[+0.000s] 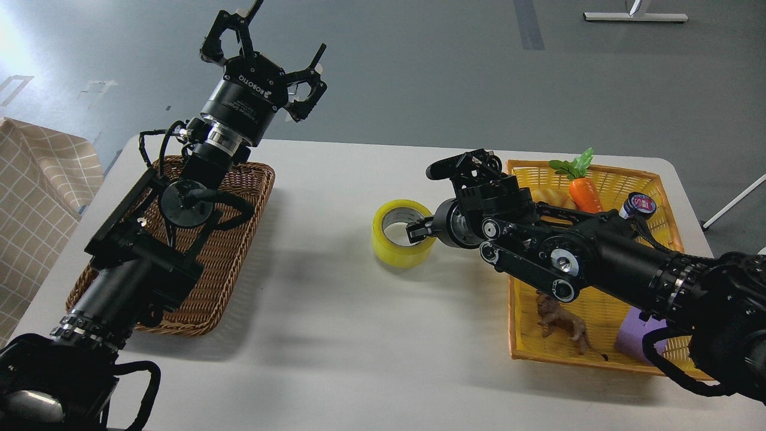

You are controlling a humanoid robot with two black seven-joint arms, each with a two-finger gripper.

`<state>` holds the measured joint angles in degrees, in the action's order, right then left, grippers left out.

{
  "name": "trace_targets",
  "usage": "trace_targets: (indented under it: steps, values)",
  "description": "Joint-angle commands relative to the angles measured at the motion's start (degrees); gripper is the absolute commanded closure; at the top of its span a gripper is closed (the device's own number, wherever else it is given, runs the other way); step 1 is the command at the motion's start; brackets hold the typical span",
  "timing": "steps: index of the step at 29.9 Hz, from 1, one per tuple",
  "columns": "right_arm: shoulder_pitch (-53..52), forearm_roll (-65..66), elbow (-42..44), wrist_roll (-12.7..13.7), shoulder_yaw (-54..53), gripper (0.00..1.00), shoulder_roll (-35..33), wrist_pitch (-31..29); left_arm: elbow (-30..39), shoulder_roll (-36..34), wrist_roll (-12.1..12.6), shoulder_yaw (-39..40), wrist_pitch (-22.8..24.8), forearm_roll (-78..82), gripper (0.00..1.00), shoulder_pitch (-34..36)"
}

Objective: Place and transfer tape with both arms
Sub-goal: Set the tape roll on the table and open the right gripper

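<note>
Probably light and stiff, slick-sided: tape [402, 233] flat on the white tabletop [335, 335] between both baskets, best pinched across the wall. Right hand [419, 230] at its rim, grip impossible to tell. Left hand [263, 63] raised, spread wide, empty, above wicker basket [239, 251].

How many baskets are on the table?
2. A brown wicker basket lies on the table's left side, partly under the left arm. A yellow basket holding toys sits on the right, partly covered by the right arm.
</note>
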<state>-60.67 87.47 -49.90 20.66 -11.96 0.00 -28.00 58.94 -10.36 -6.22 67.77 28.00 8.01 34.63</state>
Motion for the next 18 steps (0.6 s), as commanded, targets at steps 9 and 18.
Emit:
trace_targets:
  steps: [9, 18]
  values:
    - [0.47, -0.19, -0.28, -0.18, -0.44, 1.0, 0.0, 0.0, -0.05, 0.07, -0.02, 0.0, 0.0, -0.01, 0.02, -0.09]
    - [0.56, -0.28, -0.81, -0.27, -0.52, 1.0, 0.0, 0.0, -0.05, -0.01, -0.02, 0.0, 0.0, -0.01, 0.02, -0.09]
